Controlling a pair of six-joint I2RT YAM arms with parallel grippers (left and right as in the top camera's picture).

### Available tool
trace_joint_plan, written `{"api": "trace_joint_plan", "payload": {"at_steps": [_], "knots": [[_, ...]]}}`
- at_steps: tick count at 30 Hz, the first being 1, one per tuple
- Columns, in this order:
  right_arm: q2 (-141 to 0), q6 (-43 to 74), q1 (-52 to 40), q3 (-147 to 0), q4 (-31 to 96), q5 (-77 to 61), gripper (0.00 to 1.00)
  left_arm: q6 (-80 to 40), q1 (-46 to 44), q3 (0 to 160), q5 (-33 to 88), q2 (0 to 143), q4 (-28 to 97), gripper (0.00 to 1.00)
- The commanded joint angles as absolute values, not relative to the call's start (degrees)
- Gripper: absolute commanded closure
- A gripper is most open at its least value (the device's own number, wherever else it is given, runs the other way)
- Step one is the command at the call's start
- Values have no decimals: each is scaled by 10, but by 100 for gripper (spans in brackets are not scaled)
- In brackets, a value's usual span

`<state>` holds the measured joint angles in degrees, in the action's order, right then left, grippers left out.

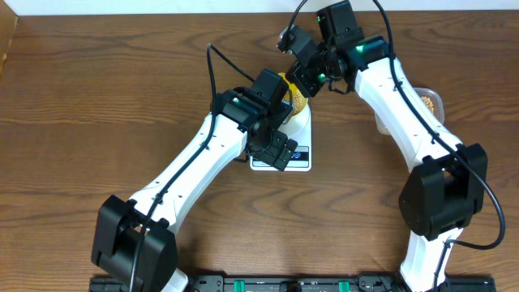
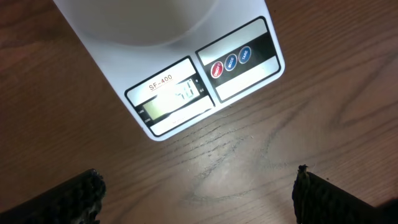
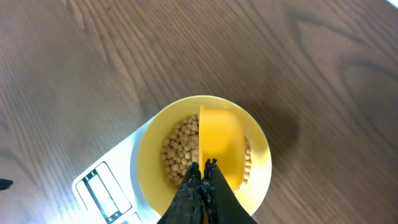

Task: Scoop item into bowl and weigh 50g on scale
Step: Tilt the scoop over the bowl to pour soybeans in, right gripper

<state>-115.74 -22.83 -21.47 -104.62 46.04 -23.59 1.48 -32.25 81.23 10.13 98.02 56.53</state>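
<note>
Two-arm weighing station on a wooden table. The white digital scale lies near the table's middle, with its lit display and its red and blue buttons facing the robot; the digits are too blurred to read. The pale yellow bowl stands on the scale's platform and holds a layer of tan beans. The right gripper is closed tight on the yellow scoop, whose cup hangs inside the bowl's rim, above the beans; the handle is hidden by the fingers. The left gripper hovers over the front part of the scale, its fingers spread fully apart and grasping nothing. In the overhead view a clear plastic tub containing more beans sits well to the right, partly covered by the right arm.
</note>
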Motion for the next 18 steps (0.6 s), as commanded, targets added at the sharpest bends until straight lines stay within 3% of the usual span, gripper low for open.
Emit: {"api": "trace_joint_plan", "payload": {"at_steps": [1,14,18], "knots": [[-1140,-260,-217,-1051,460,-219,99,12,-321,810,94,985,566,2],[-1130,-260,-222,-1053,442,-226,99,12,-321,810,94,985,566,2],[-1128,-269,-226,-1053,448,-149,99,12,-321,810,94,985,566,2]]}}
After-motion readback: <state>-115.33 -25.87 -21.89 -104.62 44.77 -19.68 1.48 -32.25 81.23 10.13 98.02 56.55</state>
